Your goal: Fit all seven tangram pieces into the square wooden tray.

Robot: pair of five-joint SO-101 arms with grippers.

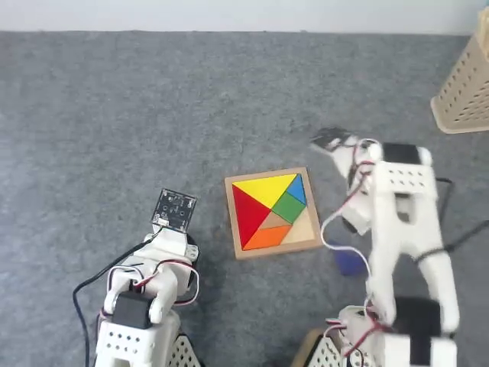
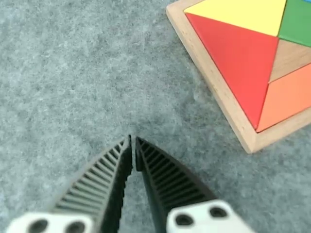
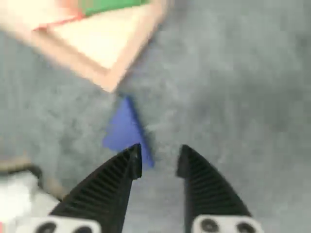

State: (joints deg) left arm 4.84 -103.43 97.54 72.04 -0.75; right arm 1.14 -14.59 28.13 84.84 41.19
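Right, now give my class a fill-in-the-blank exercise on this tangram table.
1. The loose piece on the mat outside the tray is ___.
2. The yellow triangle lies edge to edge with the large ___ triangle.
3. The left gripper is ___.
4. The right gripper, by the loose piece, is ___.
Missing words: blue; red; shut; open.
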